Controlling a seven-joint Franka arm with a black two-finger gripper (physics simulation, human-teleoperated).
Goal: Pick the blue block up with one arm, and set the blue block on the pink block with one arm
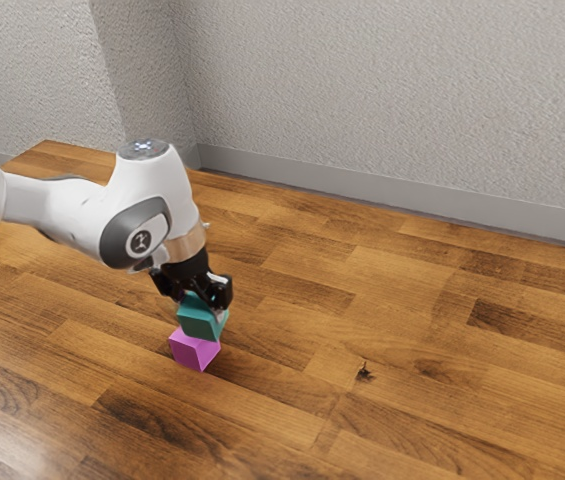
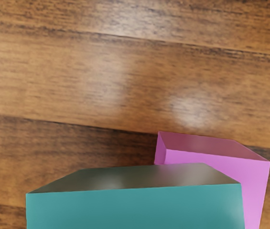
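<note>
In the exterior view, my gripper [image 1: 202, 298] is shut on the blue block [image 1: 202, 322], a teal-blue cube held by its upper part between the black fingers. Below it and off to one side stands the pink block [image 1: 194, 352] on the wooden floor. I cannot tell whether the blue block's underside and the pink block's top face touch. In the wrist view the blue block [image 2: 135, 202] sits just under my hand, and the pink block [image 2: 230, 164] sticks out from behind it on one side, so the two are not squarely aligned.
A wooden plank floor [image 1: 412, 330] stretches all around, toward the exterior view's right. A small dark mark [image 1: 364, 374] lies on the floor to the right of the blocks. A grey wall with a baseboard [image 1: 392, 190] runs along the back.
</note>
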